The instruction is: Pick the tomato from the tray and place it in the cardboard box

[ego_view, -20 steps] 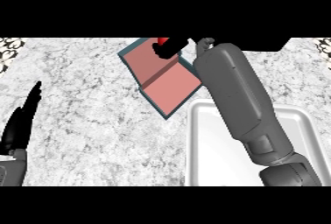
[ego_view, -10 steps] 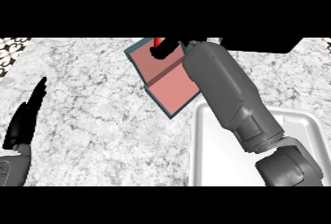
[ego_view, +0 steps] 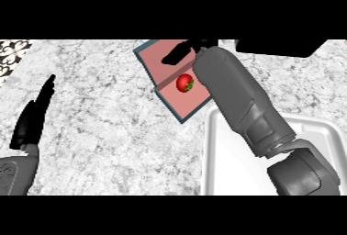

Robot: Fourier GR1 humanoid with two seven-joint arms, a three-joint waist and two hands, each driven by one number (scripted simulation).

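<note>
The red tomato [ego_view: 184, 83] with its green stalk lies inside the cardboard box [ego_view: 169, 98], which has a pinkish floor and a teal rim and stands at the back middle of the counter. My right hand [ego_view: 181, 50] hovers over the box's far end, just beyond the tomato and apart from it, with its fingers spread open and holding nothing. The grey right forearm [ego_view: 234, 92] crosses the box's right side and hides that edge. The white tray [ego_view: 217, 151] sits at the near right, under that arm. My left hand [ego_view: 32, 117] rests open at the left edge, fingers up.
A black object [ego_view: 278, 46] stands at the back right, behind the tray. A black-and-white patterned patch [ego_view: 13, 53] shows at the far left corner. Grey marble counter [ego_view: 115, 133] stretches between the left hand and the box.
The tomato has left my right hand and now lies lower on the box's floor. The right arm has swung a little to the left over the box. The left hand has moved a little up and to the right.
</note>
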